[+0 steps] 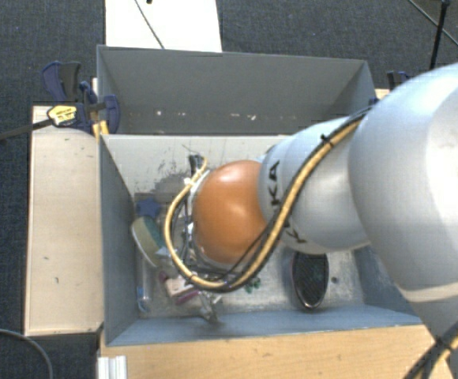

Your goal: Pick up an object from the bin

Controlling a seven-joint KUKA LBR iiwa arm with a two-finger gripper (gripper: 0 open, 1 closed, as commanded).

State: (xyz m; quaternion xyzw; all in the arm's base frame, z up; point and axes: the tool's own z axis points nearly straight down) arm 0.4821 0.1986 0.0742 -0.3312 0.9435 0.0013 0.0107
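Orange wrist cover [225,212] over heap [155,260], bin [213,85] left.

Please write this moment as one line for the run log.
phase: arm low in bin | wrist: over left heap | black oval thing: apart, right | grasp: cannot tell

Premises assessed as a robotics laboratory or test room. Evidence: a large white robot arm [403,180], with a yellow and black cable [292,200] strapped along it, reaches into a grey metal bin [229,85] of small loose items [146,239]. The bin stands on light wood, with dark carpet [24,22] around it. Loose black cables [8,133] trail across the floor, and a thin black stand [442,22] is nearby.
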